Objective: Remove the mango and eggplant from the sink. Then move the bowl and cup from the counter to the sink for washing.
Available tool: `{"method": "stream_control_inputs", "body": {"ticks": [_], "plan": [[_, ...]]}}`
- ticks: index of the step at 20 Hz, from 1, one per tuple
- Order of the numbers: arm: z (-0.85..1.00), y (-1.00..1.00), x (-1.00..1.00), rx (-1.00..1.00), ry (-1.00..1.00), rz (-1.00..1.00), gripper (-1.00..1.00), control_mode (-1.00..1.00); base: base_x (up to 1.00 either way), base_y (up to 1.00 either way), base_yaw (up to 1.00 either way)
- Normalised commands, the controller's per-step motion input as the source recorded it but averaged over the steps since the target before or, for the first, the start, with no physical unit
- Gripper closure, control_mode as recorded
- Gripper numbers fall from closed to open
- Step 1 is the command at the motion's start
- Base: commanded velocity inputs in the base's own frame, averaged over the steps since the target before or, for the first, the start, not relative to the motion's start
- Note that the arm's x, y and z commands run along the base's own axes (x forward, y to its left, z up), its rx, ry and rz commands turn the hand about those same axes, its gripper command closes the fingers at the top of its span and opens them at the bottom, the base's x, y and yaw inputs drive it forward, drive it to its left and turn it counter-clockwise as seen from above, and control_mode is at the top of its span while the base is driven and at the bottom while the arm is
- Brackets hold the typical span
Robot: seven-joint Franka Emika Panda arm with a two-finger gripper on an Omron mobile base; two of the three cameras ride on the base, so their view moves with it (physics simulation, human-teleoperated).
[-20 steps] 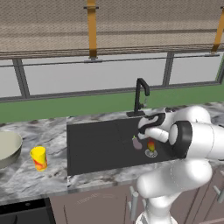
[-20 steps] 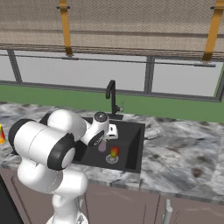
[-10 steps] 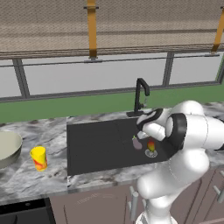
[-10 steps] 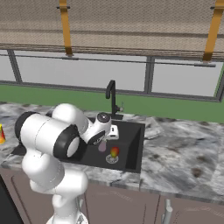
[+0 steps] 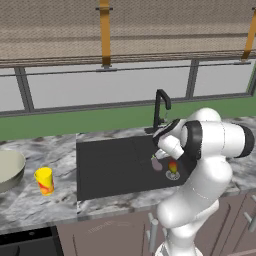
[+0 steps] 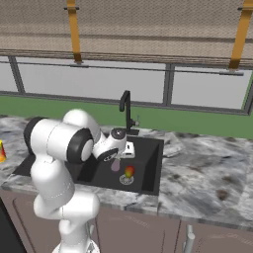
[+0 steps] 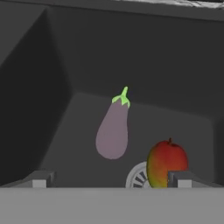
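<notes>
As both items sit in the sink (image 5: pixel 110 165), removal is pending:
End effector (image 7: pixel 109 180): spread wide, grasping nothing.
Eggplant (image 7: pixel 113 129): ahead, beside mango (image 7: pixel 166 162) on the drain.

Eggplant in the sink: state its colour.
Pale purple-grey eggplant with a green stem cap, clearest in the hand view.

The bowl (image 5: pixel 9 170) is cut by the left base view's edge; the mango (image 7: pixel 166 163) hides part of the drain (image 7: pixel 138 177).

pale purple eggplant (image 7: pixel 113 131) with green cap, red-yellow mango (image 7: pixel 165 162), dark grey sink (image 5: pixel 112 165), yellow cup (image 5: pixel 44 180)
</notes>
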Motion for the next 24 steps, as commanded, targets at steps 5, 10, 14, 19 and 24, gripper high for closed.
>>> {"method": "stream_control_inputs", "body": {"ticks": [5, 10, 14, 19, 24], "plan": [[-0.2, 0.0, 0.15, 0.0, 0.0, 0.0, -1.0, -1.0, 0.0, 0.0, 0.0], [-0.21, 0.0, 0.14, 0.0, 0.0, 0.0, -1.0, -1.0, 0.0, 0.0, 0.0], [-0.19, 0.0, 0.06, 0.0, 0.0, 0.01, -1.0, -1.0, 0.0, 0.0, 0.0], [-0.18, 0.04, 0.06, 0.0, 0.03, 0.0, -1.0, -1.0, 0.0, 0.0, 0.0], [-0.18, 0.05, 0.1, 0.0, 0.03, 0.0, -1.0, -1.0, 0.0, 0.0, 0.0]]}}
